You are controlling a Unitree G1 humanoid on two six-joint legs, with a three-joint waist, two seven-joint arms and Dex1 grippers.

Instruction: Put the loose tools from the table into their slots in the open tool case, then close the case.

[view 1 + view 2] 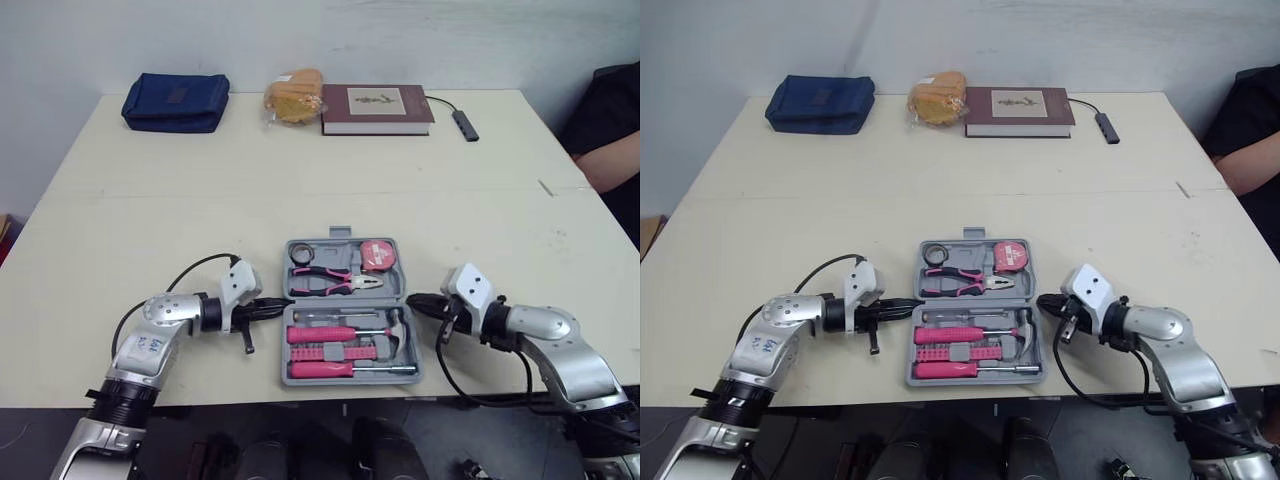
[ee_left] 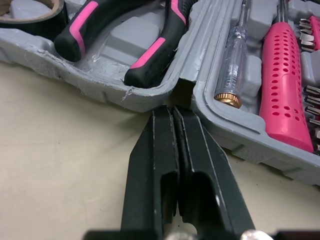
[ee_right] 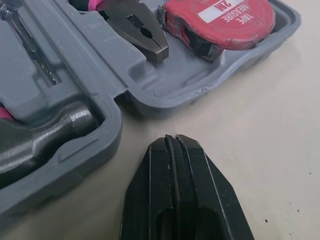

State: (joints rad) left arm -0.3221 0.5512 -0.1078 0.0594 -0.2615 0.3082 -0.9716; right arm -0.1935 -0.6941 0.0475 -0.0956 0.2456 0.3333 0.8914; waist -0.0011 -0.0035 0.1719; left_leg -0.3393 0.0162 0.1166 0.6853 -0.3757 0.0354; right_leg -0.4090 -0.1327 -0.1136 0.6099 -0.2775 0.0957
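A cream table [image 1: 150, 220] bears an open grey tool case [image 1: 350, 381] near its front edge. The left gripper [image 1: 283, 303] lies at the case's left side, black fingers pressed together, tips at the hinge notch. Inside sit pink-handled pliers [image 1: 335, 283], a red tape measure [image 1: 377, 254] and a hammer [image 1: 395, 330]. The right gripper [image 1: 412, 300], fingers also together, points at the case's right side, just beside its wall.

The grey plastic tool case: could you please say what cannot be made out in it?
Black tape roll: left wrist view, cut off by the edge.
Steel hammer head: right wrist view, half behind the grey case wall.
Pink bit holder: eye views, bits too small to count.
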